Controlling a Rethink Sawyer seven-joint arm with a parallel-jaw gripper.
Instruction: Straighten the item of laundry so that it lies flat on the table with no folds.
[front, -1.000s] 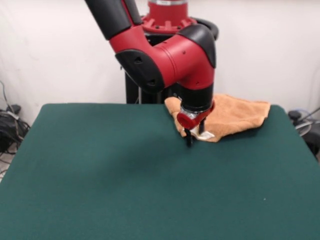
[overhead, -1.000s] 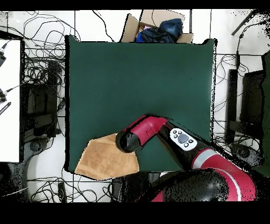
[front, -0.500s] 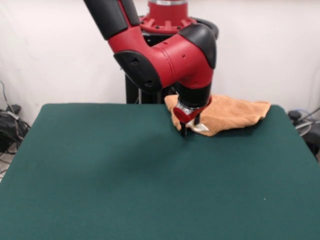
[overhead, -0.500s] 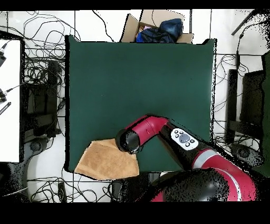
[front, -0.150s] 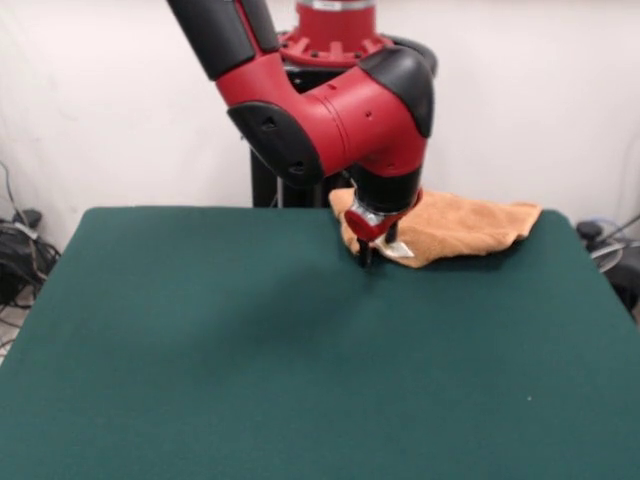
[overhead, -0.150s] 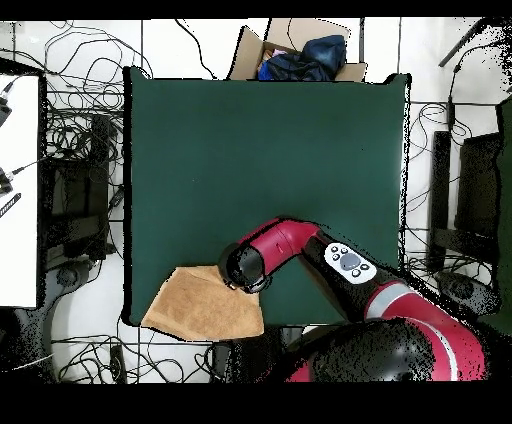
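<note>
The orange-tan terry cloth towel (front, -0.150s: 455, 228) lies rumpled at a corner of the large dark green felt-covered table (front, -0.150s: 300, 370), beside the robot's base; in the overhead view the towel (overhead, -0.150s: 200, 308) hangs past the table (overhead, -0.150s: 265, 150) edge at that corner. I see raised folds across its surface and a small white care tag (front, -0.150s: 398, 251) at the edge facing the table's middle.

My gripper (front, -0.150s: 373, 254), below the red and black arm (front, -0.150s: 330, 120), stands at that same edge, its dark fingertips down at the cloth just beside the tag. The fingers are parted, not pinched on the cloth: the wrist hides them from above, but the front view shows two thin dark tips apart against the fabric. In the overhead view the arm's wrist (overhead, -0.150s: 247, 266) covers the towel's inner corner.

Beyond the table's far edge in the overhead view sits an open brown cardboard box (overhead, -0.150s: 296, 52) holding dark blue cloth, and black cables (overhead, -0.150s: 85, 130) run across the floor around the table.
</note>
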